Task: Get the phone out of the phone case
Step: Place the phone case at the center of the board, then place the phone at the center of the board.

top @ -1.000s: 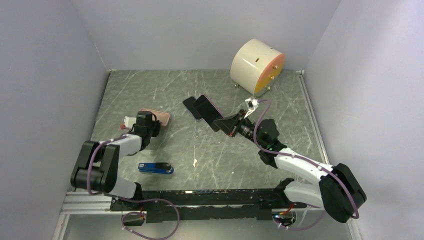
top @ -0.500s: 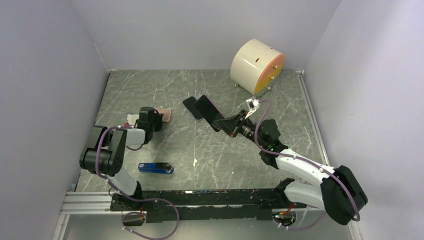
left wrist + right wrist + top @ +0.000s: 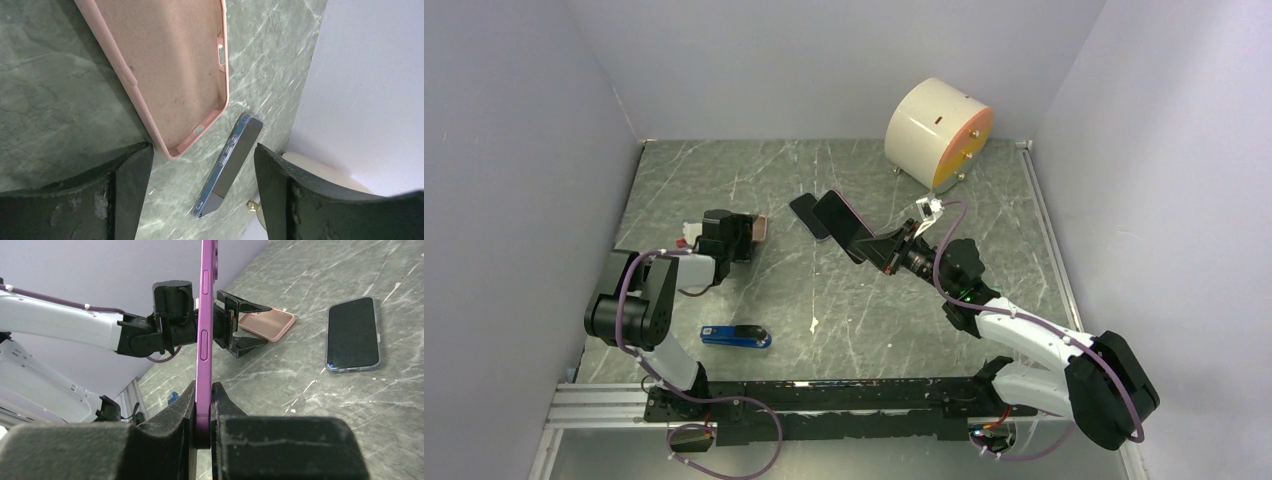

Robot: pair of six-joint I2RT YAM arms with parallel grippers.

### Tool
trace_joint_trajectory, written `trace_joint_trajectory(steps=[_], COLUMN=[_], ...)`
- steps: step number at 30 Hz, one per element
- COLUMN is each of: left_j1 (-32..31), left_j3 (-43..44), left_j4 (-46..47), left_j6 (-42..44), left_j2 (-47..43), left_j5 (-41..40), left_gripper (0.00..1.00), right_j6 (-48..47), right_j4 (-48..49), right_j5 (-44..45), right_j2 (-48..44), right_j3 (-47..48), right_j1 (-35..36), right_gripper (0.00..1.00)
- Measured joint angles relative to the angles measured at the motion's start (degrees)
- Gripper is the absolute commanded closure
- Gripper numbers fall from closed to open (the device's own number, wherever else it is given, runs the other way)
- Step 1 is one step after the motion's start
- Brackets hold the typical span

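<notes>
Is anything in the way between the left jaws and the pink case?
No, nothing visible. The empty pink case lies on the table right at the open left jaws; the purple phone is in the right jaws.

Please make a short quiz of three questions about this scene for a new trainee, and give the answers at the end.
1. True or false: the pink case has a phone inside it.
2. Which gripper holds the purple phone? A) left B) right C) neither
3. Fill in: the jaws of the left gripper stand ____.

Key:
1. False. The case lies empty on the table.
2. B. The right gripper is shut on it.
3. Open.
</notes>
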Motion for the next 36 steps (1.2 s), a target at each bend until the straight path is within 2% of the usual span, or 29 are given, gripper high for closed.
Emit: trace_joint_trajectory(steps=[5,9,13,20,28,36], left_j1=[0.0,0.0,0.0,0.0,0.0,-1.6], left_j3=[-1.3,-2.9,-3.1,-7.4,-12.0,-13.9], left_j4=[0.6,-1.6,-4.1,-1.4,7.8,24.5], left_j6=[0.4,4.9,11.9,23.0,29.9,28.3], left_j2=[-1.2,-5.3,-12.9,-27.8,-36.2,-35.1], left_j5=[2.5,5.3,8.1,15.1,27.5,37.6], left_gripper=[0.17,0.14,0.14,0.15,0.15,0.19], right_j6=[0.4,1.1,1.7,4.0,8.1,10.7], right_j4=[0.2,0.5,0.6,3.1,8.7,14.0], right_j5=[-0.3,-0.5,-0.4,-0.3,-0.3,0.2], right_j2=[0.3,1.0,1.2,2.1,5.0,7.9], right_j3=[0.0,0.0,0.0,0.0,-0.3,-0.3], right_j1=[0.0,0.0,0.0,0.0,0.3,2.8], right_gripper=[1.00,1.00,1.00,1.00,1.00,1.00])
